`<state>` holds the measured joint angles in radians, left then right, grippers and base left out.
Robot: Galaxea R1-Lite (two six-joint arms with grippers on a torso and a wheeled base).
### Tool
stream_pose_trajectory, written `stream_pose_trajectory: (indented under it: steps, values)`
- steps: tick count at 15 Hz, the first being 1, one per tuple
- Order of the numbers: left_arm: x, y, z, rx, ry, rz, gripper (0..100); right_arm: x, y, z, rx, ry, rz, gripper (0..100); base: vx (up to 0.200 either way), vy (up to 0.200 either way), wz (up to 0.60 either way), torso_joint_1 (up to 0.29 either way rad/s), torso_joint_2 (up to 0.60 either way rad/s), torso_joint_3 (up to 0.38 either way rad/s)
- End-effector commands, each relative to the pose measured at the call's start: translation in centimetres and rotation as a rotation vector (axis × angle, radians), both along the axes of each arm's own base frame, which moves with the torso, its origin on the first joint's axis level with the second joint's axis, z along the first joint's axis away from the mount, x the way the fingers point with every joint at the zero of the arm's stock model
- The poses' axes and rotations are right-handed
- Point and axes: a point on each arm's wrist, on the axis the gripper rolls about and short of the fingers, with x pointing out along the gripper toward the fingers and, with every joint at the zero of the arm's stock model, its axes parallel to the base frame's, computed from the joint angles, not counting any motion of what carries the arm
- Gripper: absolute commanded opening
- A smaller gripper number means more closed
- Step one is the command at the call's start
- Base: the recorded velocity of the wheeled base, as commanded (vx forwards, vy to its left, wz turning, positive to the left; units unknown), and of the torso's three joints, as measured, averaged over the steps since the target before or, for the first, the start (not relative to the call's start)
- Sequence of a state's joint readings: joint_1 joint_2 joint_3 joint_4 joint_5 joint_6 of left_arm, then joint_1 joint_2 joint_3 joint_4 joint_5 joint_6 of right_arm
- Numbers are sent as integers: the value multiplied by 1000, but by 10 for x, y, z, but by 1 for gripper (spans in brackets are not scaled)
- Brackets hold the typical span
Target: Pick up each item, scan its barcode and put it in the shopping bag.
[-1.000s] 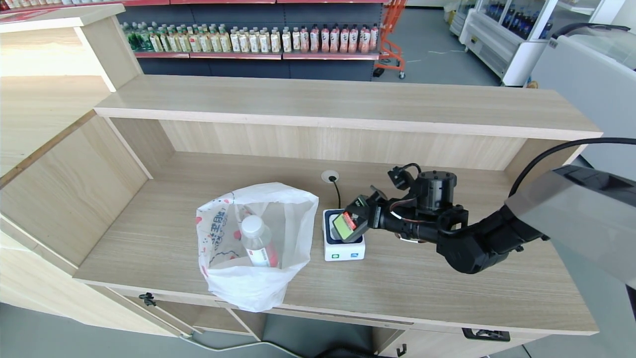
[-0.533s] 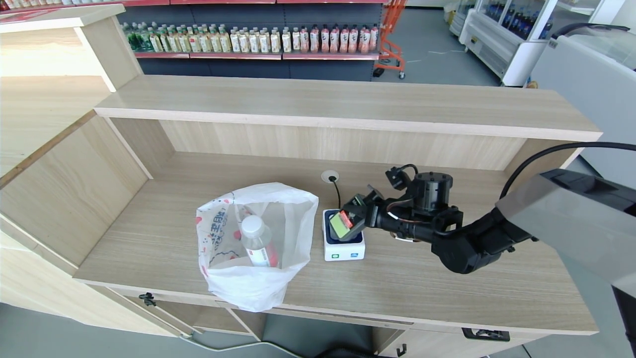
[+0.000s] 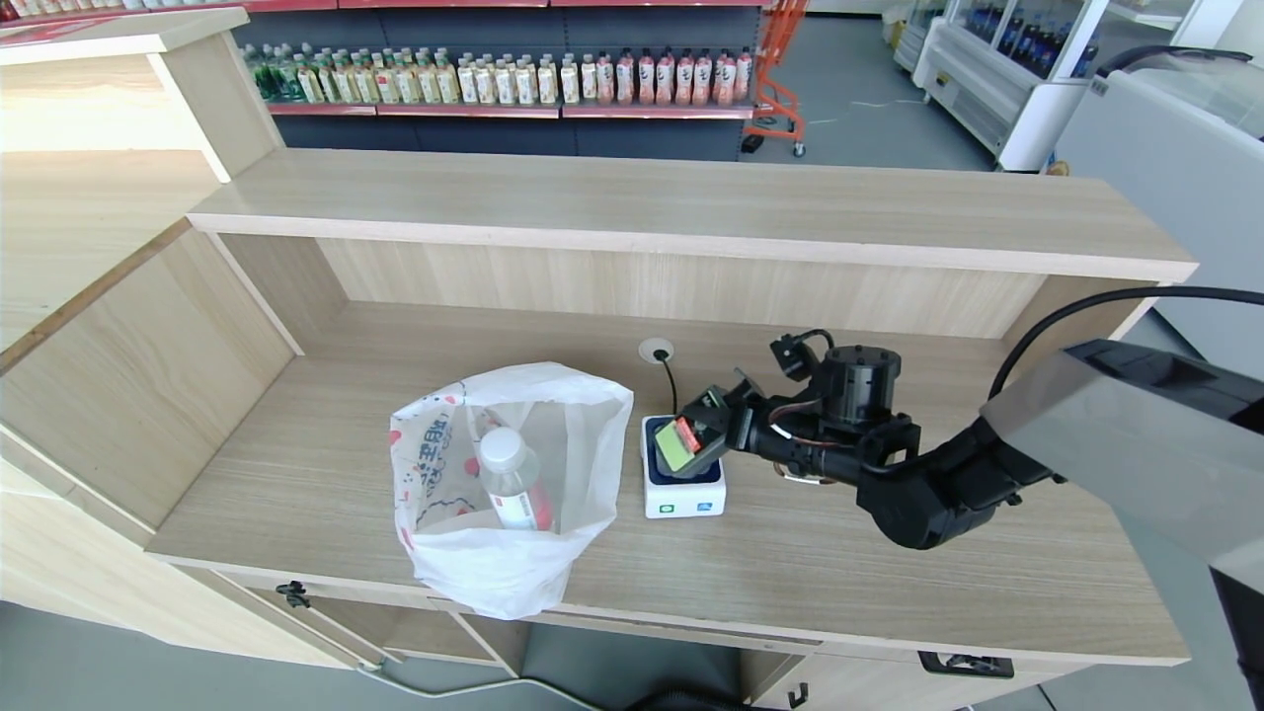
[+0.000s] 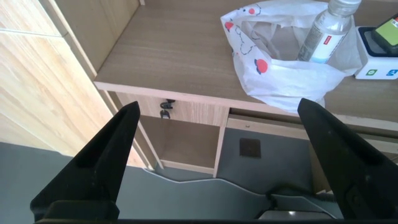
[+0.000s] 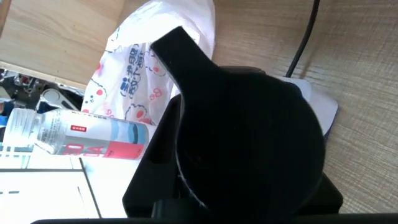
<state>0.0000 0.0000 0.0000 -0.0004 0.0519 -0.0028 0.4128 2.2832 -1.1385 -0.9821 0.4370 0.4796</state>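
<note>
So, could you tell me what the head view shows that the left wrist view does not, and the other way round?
Head view: the right gripper, a black cable and shelves of bottles beyond the counter. Left wrist view: the left gripper, open, out in front of the counter. Both: the shopping bag with a bottle in it, the white scanner beside it, and the green packet that the right gripper holds over it.

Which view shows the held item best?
Head view: the green-and-red item shows clearly in the right gripper. Left wrist view catches its green edge; in the right wrist view it is just a large dark shape.
</note>
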Motion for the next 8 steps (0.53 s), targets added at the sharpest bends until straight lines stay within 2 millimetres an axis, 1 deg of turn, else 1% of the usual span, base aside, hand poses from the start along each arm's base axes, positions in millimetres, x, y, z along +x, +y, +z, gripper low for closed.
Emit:
stream_pose_trajectory:
  steps: [1, 2, 3, 4, 5, 6, 7, 8]
  values:
    - [0, 0, 0, 0, 0, 0, 100, -2, -2, 9, 13, -27, -5, 0, 0, 0, 0, 0, 0, 0]
    - [0, 0, 0, 0, -1, 0, 100, -3, -8, 23, 25, -63, -18, 0, 0, 0, 0, 0, 0, 0]
    - [0, 0, 0, 0, -1, 0, 100, -5, -18, 41, 31, -114, -37, 0, 0, 0, 0, 0, 0, 0]
    - [0, 0, 0, -2, -1, 0, 100, -6, -26, 56, 12, -177, -50, 0, 0, 0, 0, 0, 0, 0]
    - [0, 0, 0, -2, -1, 0, 100, -13, -39, 81, -28, -277, -66, 0, 0, 0, 0, 0, 0, 0]
    - [0, 0, 0, -2, 0, 0, 100, -24, -44, 100, -63, -345, -70, 0, 0, 0, 0, 0, 0, 0]
    - [0, 0, 0, -2, 0, 0, 100, -24, -44, 100, -63, -345, -70, 0, 0, 0, 0, 0, 0, 0]
    - [0, 0, 0, -2, -1, 0, 100, -48, -51, 121, -150, -425, -59, 0, 0, 0, 0, 0, 0, 0]
